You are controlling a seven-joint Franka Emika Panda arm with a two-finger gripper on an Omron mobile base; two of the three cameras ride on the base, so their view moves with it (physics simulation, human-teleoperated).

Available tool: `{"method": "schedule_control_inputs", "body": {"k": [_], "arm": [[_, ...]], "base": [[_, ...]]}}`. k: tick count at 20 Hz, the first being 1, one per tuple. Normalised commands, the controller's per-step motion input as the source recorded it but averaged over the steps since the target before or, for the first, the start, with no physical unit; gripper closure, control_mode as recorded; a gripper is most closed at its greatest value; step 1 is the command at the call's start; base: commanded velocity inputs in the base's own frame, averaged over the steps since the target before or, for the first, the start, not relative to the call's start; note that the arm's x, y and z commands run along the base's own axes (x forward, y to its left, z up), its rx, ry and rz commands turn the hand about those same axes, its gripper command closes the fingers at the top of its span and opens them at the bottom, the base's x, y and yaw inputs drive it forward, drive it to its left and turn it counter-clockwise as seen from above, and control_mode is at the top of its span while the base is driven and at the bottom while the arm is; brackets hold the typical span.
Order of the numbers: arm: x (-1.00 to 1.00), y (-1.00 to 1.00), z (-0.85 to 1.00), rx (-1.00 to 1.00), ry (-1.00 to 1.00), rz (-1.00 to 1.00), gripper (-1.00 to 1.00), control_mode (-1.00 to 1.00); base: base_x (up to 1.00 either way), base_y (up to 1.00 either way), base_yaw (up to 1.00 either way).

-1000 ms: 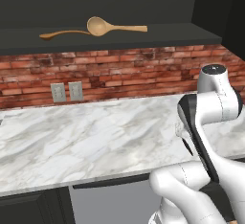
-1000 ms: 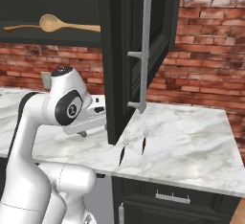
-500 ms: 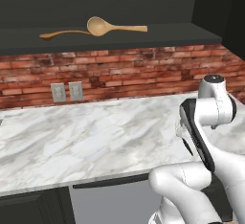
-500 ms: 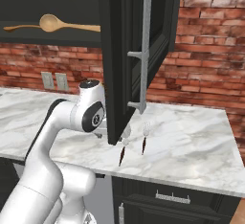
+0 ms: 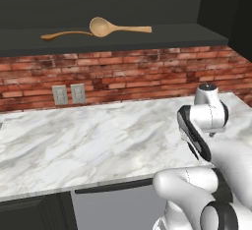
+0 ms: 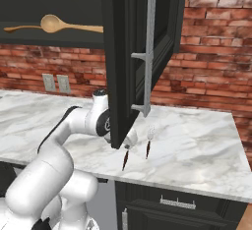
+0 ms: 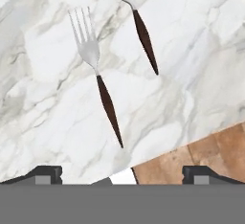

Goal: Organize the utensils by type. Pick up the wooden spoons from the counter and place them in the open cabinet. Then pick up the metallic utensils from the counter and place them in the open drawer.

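Hovering wide-open tool [image 7: 122,173], two forks [image 7: 98,77] on counter [image 7: 43,108] just ahead

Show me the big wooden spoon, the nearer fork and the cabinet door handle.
Big spoon [image 5: 100,26], left base view, on its round bowl.
Nearer fork [image 7: 89,51], hand view, on its silver head.
Door handle [image 6: 148,47], right base view, on the vertical bar.

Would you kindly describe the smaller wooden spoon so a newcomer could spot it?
Look in the open cabinet above the brick wall. Two spoons lie on its dark shelf. The smaller spoon is the thin orange-brown one left of the larger spoon, which is pale with a round bowl.
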Motion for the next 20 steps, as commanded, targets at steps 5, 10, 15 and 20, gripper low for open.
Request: {"method": "schedule_control_inputs", "body": {"k": [5,10,15,20], "arm": [[0.40,-0.22,-0.46,0.03,0.01,0.02,-1.00,-1.00],[0.35,-0.03,-0.32,0.00,0.00,0.12,-1.00,-1.00],[0.26,0.00,-0.32,0.00,0.00,0.15,-1.00,-1.00],[0.16,-0.06,-0.42,0.00,0.02,0.11,-1.00,-1.00]], "base": [[0.00,0.00,0.00],[0.00,0.00,0.00],[0.00,0.00,0.00],[0.00,0.00,0.00]]}}
